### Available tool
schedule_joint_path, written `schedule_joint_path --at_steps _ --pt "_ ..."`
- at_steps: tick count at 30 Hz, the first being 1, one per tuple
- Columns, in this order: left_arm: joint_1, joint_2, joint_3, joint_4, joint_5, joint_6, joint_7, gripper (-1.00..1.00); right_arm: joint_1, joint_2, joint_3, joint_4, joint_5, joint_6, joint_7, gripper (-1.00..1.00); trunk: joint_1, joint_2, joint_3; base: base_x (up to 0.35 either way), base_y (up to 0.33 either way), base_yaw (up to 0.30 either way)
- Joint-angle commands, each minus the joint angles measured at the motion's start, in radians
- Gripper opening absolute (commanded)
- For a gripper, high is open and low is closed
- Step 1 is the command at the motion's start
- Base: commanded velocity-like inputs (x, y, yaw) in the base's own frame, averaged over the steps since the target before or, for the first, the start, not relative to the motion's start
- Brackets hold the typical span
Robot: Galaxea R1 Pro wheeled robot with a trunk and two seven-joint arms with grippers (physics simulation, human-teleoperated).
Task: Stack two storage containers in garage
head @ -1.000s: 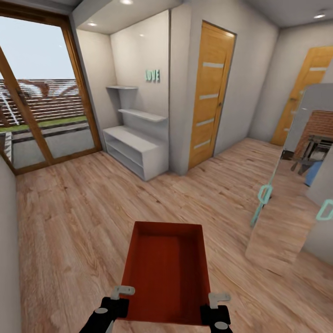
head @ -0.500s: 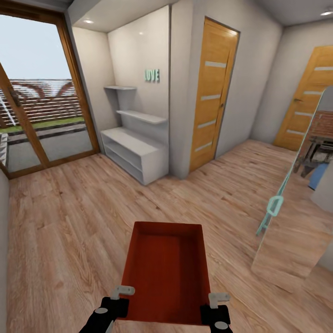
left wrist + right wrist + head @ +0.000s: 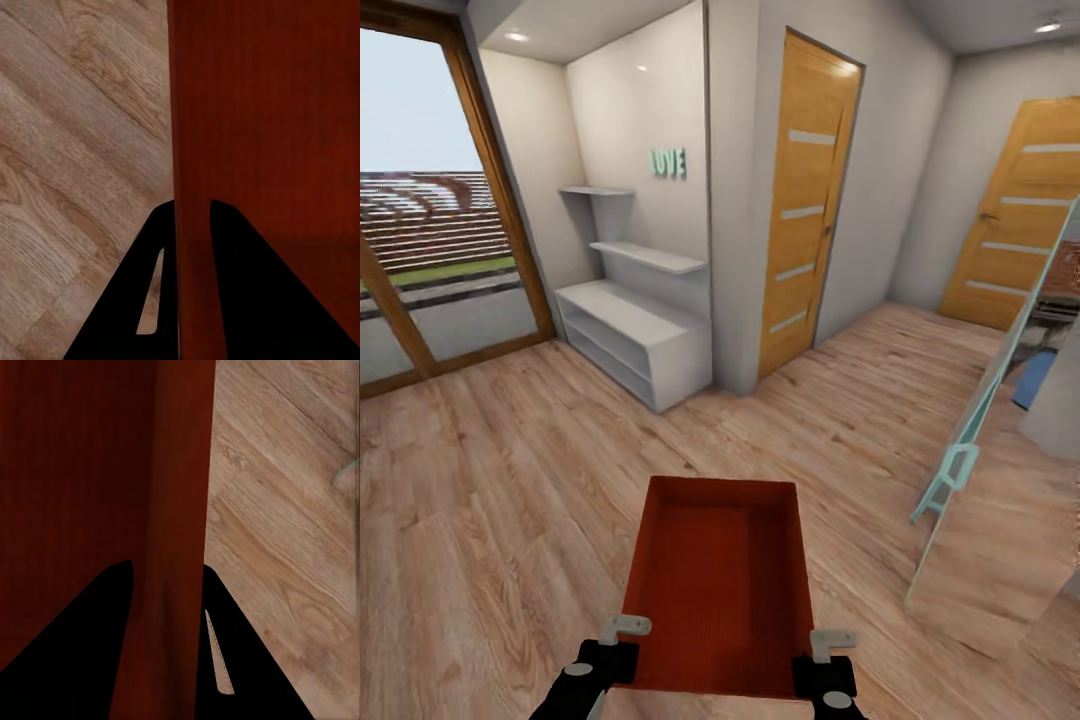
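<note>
One orange-red storage container point(image 3: 715, 590) hangs low in front of me over light wood-plank flooring, empty and level. My left gripper point(image 3: 622, 632) is shut on its near left wall and my right gripper point(image 3: 830, 640) on its near right wall. In the left wrist view the black fingers point(image 3: 142, 285) straddle the container's wall point(image 3: 191, 112). The right wrist view has the fingers point(image 3: 247, 660) pinching the opposite wall point(image 3: 180, 472) the same way. The other container and the garage are out of view.
A white low shelf unit point(image 3: 630, 335) stands ahead left, in an alcove next to a wooden door point(image 3: 805, 200). A second wooden door point(image 3: 1015, 225) is far right. A glass panel with a teal handle point(image 3: 957, 475) juts in at right. Glass doors point(image 3: 420, 220) fill the left wall.
The whole view has shifted: the glass doors and shelf slid left and the glass panel at right changed angle, so the camera moved. The container stays in the same two-handed hold.
</note>
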Motion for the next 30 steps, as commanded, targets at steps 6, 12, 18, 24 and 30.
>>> schedule_joint_path --at_steps 6,12,18,24,30 --pt "0.001 0.0 -0.03 0.058 -0.091 0.006 0.012 -1.0 -0.004 0.001 -0.006 0.0 0.0 -0.006 -0.101 -1.0 0.001 -0.001 -0.001 0.322 0.0 -0.242" --pt "0.001 0.0 -0.03 0.058 -0.091 0.006 0.012 -1.0 -0.004 0.0 -0.006 0.0 0.0 -0.006 -0.101 -1.0 0.001 -0.001 -0.001 0.322 0.0 -0.243" --pt "0.001 0.0 -0.03 0.058 -0.091 0.006 0.012 -1.0 -0.004 0.001 -0.006 0.0 0.0 -0.005 -0.101 -1.0 0.001 -0.001 -0.001 0.322 0.0 -0.243" --pt "0.001 0.0 -0.03 0.058 -0.091 0.006 0.012 -1.0 -0.004 0.0 -0.006 0.0 0.0 -0.005 -0.101 -1.0 0.001 -0.001 -0.001 0.322 0.0 -0.23" --pt "0.001 0.0 -0.03 0.058 -0.091 0.006 0.012 -1.0 -0.004 0.0 -0.006 0.0 0.0 -0.005 -0.101 -1.0 0.001 -0.001 -0.001 0.322 0.0 -0.056"
